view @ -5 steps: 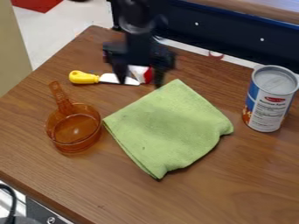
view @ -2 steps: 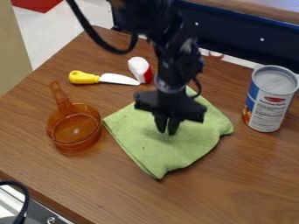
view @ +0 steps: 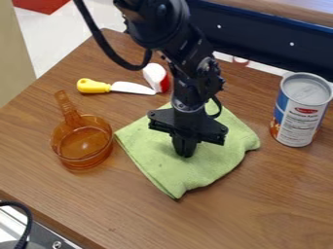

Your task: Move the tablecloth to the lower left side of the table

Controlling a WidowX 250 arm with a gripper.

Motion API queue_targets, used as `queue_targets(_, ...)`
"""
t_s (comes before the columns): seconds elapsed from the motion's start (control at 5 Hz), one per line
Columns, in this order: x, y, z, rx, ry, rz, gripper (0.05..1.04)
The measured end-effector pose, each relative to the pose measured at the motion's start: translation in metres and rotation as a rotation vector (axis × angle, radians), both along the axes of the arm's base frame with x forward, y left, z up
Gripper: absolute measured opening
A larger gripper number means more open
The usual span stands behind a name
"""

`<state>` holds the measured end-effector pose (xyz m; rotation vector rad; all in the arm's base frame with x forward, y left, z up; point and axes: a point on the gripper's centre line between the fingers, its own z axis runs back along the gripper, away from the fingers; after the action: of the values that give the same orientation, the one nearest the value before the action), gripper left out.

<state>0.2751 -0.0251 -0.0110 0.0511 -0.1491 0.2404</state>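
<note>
The cloth (view: 218,163) lies on the middle of the table (view: 260,199). The gripper (view: 185,154) points down at the middle of the cloth. The cup (view: 83,146) sits just to the left of the cloth, with its handle pointing to the back. The knife (view: 130,88) lies behind the cup and the cloth, handle to the left. A small thing (view: 156,75) is at the knife's right end. The can (view: 300,114) stands up on the right, apart from the cloth.

Likely a robotics lab, black robot arm (view: 190,65) above a wood-grain table (view: 260,209), dark panel (view: 260,35) with bolts behind
</note>
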Motion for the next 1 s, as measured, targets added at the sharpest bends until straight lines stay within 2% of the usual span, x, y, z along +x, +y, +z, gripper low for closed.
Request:
queue_targets(0.4,-0.012,-0.032,-0.003,-0.059,0.018,-0.044,0.052)
queue_targets(0.6,-0.017,-0.045,-0.004,-0.075,0.016,-0.016,0.052)
queue_targets(0.8,-0.028,-0.058,-0.005,-0.091,0.025,0.118,0.052)
queue_targets(1.0,-0.040,-0.065,-0.006,-0.107,0.086,0.225,0.052)
